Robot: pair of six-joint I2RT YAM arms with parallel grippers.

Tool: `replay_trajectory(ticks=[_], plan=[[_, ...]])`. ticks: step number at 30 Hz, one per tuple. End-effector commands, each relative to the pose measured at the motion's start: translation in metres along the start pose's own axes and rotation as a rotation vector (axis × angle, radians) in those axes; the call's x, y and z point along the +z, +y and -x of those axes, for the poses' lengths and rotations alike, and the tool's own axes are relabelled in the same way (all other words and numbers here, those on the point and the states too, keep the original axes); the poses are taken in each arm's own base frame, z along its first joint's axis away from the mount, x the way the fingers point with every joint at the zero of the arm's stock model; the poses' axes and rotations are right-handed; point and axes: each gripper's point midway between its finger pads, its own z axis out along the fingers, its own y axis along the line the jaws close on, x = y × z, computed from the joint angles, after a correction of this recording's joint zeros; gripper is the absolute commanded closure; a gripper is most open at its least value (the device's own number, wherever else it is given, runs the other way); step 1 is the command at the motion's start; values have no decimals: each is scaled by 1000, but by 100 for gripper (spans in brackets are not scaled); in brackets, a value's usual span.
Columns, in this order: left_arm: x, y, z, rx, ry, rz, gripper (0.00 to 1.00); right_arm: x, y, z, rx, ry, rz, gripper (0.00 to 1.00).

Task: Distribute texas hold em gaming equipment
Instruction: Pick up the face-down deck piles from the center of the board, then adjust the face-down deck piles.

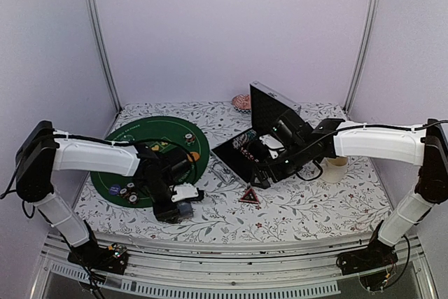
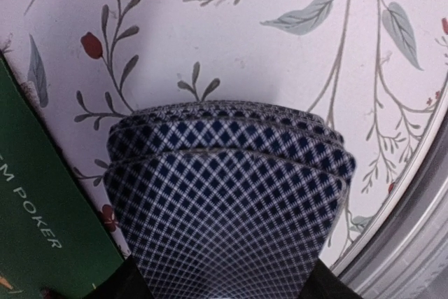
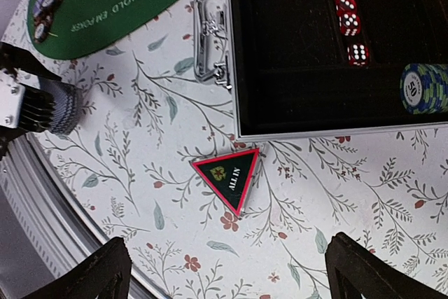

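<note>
A stack of playing cards (image 2: 227, 201) with blue-and-white checked backs fills the left wrist view, slightly fanned, spanning from one dark finger to the other. My left gripper (image 2: 224, 290) is shut on it just above the floral cloth, beside the green poker mat (image 1: 150, 146). My left gripper (image 1: 180, 208) sits at the mat's near right edge. Poker chips (image 1: 127, 191) and an orange button (image 1: 194, 155) lie on the mat. My right gripper (image 3: 234, 274) stands open and empty over the cloth, near the case (image 1: 269, 146). More chips (image 3: 425, 87) sit inside the case.
A black-and-red triangular "ALL IN" marker (image 3: 231, 176) lies in front of the case. Red dice (image 3: 347, 6) sit in a case slot, and the case handle (image 3: 210, 41) points toward the mat. A cream mug (image 1: 336, 169) stands right of the case. The metal table edge (image 2: 413, 243) is close by.
</note>
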Motion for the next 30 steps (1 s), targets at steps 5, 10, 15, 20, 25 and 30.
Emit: replay_trajectory(ticks=[5,10,15,20,25,30], plan=[[-32,11,25,7,-78,77,46,-36,35,34,53,-168,308,1],[-73,18,44,0,-133,121,46,-47,48,46,104,-215,492,1],[-114,22,57,0,-183,162,46,-38,52,67,161,-225,580,1],[-138,25,69,6,-233,195,46,-33,79,85,158,-219,763,2],[-143,27,74,17,-240,216,46,-23,99,96,130,-201,808,3],[-145,28,78,18,-243,226,46,-12,122,105,92,-177,862,4]])
